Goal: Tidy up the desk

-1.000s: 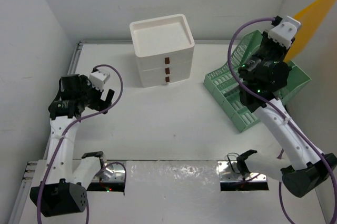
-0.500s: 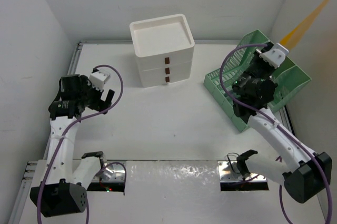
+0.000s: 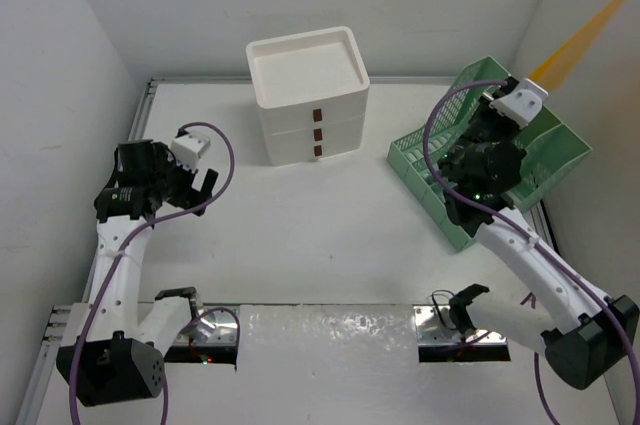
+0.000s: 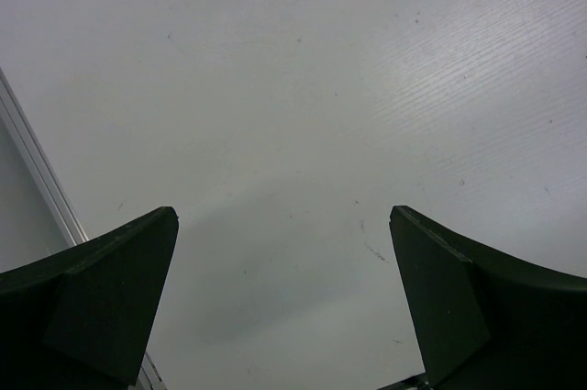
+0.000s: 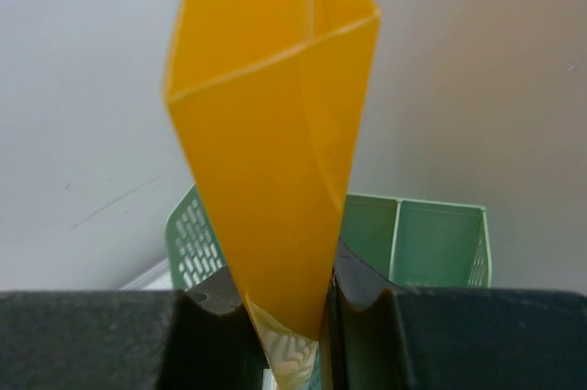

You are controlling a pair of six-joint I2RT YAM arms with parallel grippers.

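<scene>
The white desk (image 3: 320,235) fills the top view, and its bare surface (image 4: 321,87) shows under the left wrist. My right gripper (image 3: 527,85) is shut on an orange folder (image 3: 585,37), held above the green mesh file rack (image 3: 440,170) at the desk's right side. The folder slants up and to the right. In the right wrist view the folder (image 5: 275,133) stands pinched between my fingers (image 5: 284,303), with the rack's compartments (image 5: 431,243) behind it. My left gripper (image 3: 200,188) is open and empty, hovering over the desk's left side (image 4: 284,289).
A white three-drawer unit (image 3: 308,95) stands at the back centre. A silver rail (image 3: 142,115) runs along the desk's left edge and also shows in the left wrist view (image 4: 37,179). Walls close in at the back, left and right.
My right gripper has come down and to the left with the orange folder, closer over the green rack. The left arm has barely moved.
</scene>
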